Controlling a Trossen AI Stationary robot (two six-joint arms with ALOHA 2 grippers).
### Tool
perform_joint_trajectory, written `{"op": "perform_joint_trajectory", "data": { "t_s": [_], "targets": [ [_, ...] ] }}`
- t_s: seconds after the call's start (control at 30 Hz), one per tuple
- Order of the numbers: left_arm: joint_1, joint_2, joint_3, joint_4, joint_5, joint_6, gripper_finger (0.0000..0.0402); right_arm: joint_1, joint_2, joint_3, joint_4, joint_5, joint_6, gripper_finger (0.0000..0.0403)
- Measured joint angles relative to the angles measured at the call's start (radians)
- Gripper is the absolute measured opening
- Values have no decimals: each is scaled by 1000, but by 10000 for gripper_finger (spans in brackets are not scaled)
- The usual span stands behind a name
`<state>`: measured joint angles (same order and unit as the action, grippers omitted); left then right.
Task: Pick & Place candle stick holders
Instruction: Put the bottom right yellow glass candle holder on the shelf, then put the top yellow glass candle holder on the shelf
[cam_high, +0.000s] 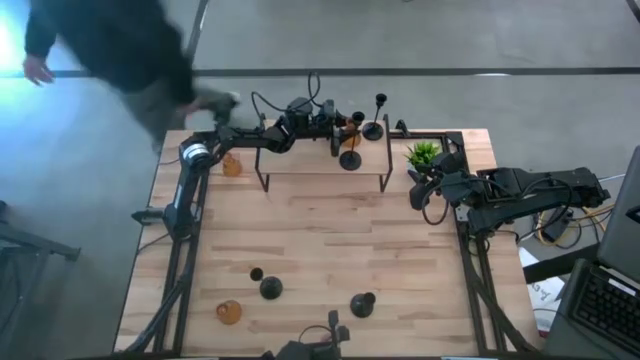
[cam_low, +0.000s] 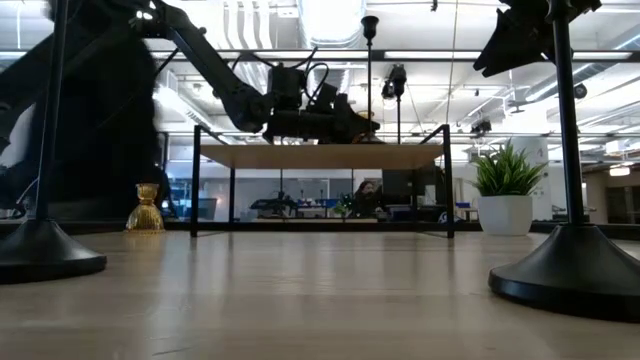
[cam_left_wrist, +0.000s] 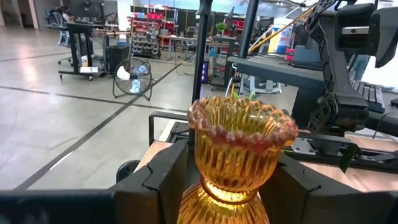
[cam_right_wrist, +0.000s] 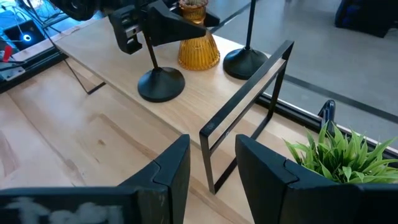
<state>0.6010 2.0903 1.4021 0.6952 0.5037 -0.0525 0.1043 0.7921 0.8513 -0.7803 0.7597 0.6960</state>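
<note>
My left gripper (cam_high: 340, 124) reaches over the raised wooden shelf (cam_high: 300, 160) at the table's far side and is opening around an amber holder (cam_left_wrist: 239, 149). Two black holders (cam_high: 350, 158) (cam_high: 373, 128) stand on the shelf beside it. Another amber holder (cam_high: 232, 165) stands on the table left of the shelf. Near the table's front edge there are two black holders (cam_high: 270, 288) (cam_high: 362, 303) and an amber one (cam_high: 229, 312). My right gripper (cam_high: 425, 195) is open and empty at the right, near the plant. My left gripper's two fingers are opening on either side of the amber holder, at the lower part of the cup above its narrow waist (cam_left_wrist: 211, 180). The fingers come level, from the table's left. The holder is upright, with its base (cam_right_wrist: 199, 57) on the shelf board.
A small green potted plant (cam_high: 424, 153) stands right of the shelf, close to my right gripper. The shelf has thin black metal legs (cam_right_wrist: 211, 155). A person in dark clothes (cam_high: 110, 50) stands beyond the table's far left corner. The middle of the table (cam_high: 330, 235) is bare wood.
</note>
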Motion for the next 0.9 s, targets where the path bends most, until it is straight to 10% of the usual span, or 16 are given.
{"op": "perform_joint_trajectory", "data": {
  "t_s": [0.9],
  "targets": [
    [0, -47, -2, -132, -7, 47, 309, 0, 0, 0, 0, -1, 0, 123]
  ]
}}
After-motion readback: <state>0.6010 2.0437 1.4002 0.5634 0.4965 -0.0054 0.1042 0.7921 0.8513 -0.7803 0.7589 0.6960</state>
